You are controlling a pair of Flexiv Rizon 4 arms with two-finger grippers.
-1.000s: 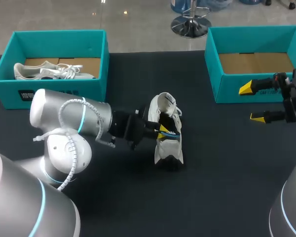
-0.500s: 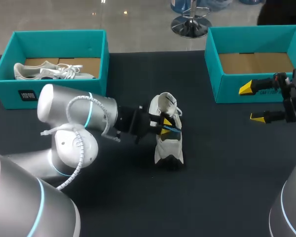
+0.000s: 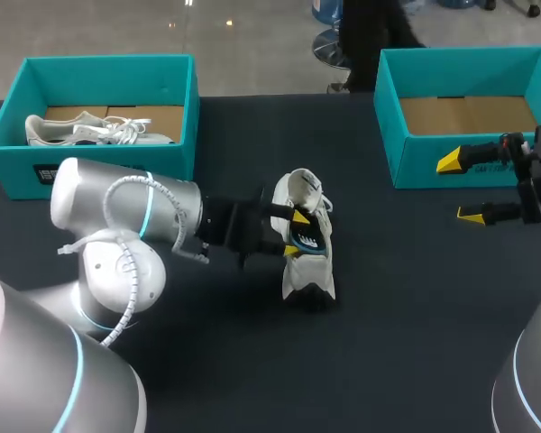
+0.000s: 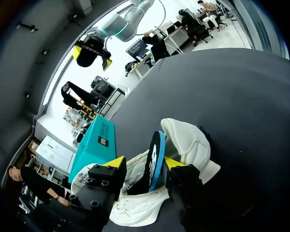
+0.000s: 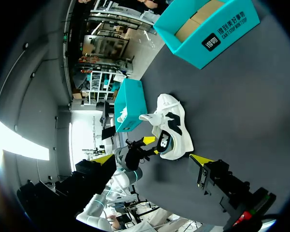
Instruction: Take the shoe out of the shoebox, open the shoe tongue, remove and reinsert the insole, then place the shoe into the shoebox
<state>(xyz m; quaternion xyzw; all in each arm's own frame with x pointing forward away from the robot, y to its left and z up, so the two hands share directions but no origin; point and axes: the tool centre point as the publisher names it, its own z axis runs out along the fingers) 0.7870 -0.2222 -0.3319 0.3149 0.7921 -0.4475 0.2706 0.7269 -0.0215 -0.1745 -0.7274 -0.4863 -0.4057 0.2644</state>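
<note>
**Fingers of left gripper (image 3: 296, 234) astride the insole (image 3: 312, 242), mid-table**

1. Far left corner of the table (image 3: 415, 325): left shoebox (image 3: 13, 167), teal, holding a second pale shoe (image 3: 90, 131). Not engaged.

2. Middle of the table: left gripper, its arm entering from the left edge. Its fingers are parted to a moderate gap and grip nothing. In the left wrist view the insole, dark with a blue rim, stands on edge in that gap. One yellow tip sits just beside it and the other is apart from it, so there is no two-sided hold.

3. Same spot: white shoe (image 3: 305, 271), out of its box. Its long axis runs from the far edge toward the near edge, with the opening toward the near end as far as can be told. The fingers meet it crosswise from the left. The insole lies along the shoe and stands partly out of the opening. Judged: a pinch needs only the gap closed; reseating needs a push down along that axis.

4. Far right corner: right shoebox (image 3: 415, 161), teal, open-topped.

5. Right edge: right gripper (image 3: 460, 188), fingers wide apart and holding nothing. It is just in front of the right shoebox and well apart from the shoe. The left arm is by far the nearer.
</note>
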